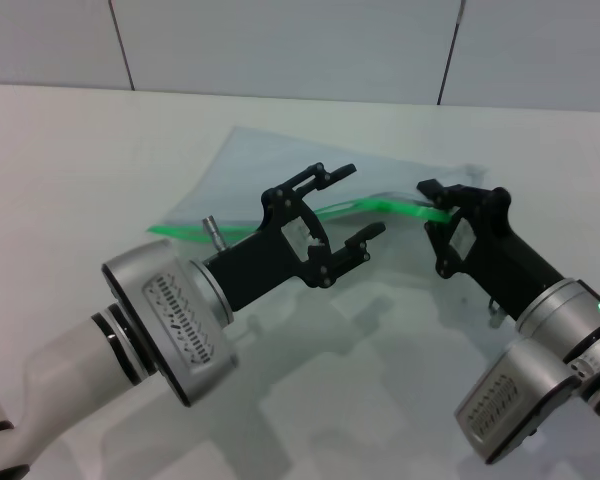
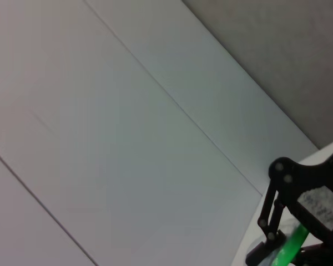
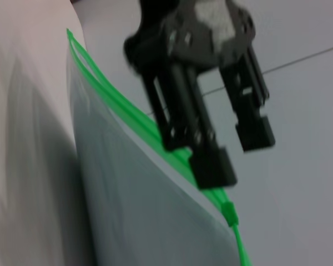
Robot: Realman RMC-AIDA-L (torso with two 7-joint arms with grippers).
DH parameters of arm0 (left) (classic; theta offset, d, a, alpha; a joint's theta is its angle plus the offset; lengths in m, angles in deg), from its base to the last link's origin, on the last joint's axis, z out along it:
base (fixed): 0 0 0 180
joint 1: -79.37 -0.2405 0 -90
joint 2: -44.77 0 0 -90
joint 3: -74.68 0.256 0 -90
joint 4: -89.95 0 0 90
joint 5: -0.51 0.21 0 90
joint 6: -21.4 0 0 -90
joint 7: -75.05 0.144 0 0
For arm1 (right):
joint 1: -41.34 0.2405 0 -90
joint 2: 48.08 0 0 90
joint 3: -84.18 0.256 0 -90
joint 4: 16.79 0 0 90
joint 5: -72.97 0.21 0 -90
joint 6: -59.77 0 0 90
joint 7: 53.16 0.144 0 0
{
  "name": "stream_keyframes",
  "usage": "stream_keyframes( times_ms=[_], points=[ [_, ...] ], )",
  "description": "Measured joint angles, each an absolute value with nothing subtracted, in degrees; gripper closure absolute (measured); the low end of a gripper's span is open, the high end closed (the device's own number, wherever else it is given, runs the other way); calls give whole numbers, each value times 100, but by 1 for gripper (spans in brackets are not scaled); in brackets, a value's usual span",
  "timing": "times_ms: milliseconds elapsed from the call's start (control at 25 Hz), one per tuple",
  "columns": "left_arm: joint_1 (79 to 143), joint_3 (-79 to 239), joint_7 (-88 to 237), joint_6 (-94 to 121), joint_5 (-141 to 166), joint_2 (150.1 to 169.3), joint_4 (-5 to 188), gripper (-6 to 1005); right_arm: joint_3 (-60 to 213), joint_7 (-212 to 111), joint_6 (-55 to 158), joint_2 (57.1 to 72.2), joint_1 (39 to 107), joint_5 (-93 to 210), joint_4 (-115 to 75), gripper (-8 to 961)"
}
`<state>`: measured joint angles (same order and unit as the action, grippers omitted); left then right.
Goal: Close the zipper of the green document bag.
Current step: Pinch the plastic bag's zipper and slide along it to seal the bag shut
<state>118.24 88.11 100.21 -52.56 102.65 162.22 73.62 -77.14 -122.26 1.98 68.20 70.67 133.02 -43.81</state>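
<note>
The green document bag [image 1: 270, 165] lies only partly on the white table, translucent and pale. Its zipper [image 1: 180, 231] is a bright green strip along the near edge. The right end of the strip arches up off the table into my right gripper [image 1: 435, 205], which is shut on that edge. My left gripper [image 1: 365, 200] hovers open over the raised strip, one finger on each side, touching nothing. In the right wrist view the small slider tab [image 3: 228, 210] sits on the zipper [image 3: 127, 119], just short of the left gripper [image 3: 237, 155]. The left wrist view catches the right gripper [image 2: 283, 249] with the green strip [image 2: 291, 246].
The white table [image 1: 70, 160] reaches back to a tiled wall [image 1: 280, 40]. The left arm's silver forearm [image 1: 165, 310] and the right arm's forearm [image 1: 540, 360] fill the near part of the head view.
</note>
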Motion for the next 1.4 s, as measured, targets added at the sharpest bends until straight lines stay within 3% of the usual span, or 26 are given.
stream_keyframes(
  times_ms=[880,1000,1200,1400],
  points=[
    [11864,8811,11007,-4930,10269,16237,7288,334,-7862,-12268,193,6828,7081,13002,-4462,901],
    [11866,8809,11055,-4882,10271,16237,7283,545,-7871,-12268,193,6828,7083,13001,-4468,901],
    [11866,8803,11064,-4876,10273,16237,7281,749,-7924,-12269,194,6828,7085,13001,-4468,900],
    [11866,8810,11191,-4873,10273,16237,7276,746,-7929,-12269,194,6828,7088,13001,-4466,900]
  ],
)
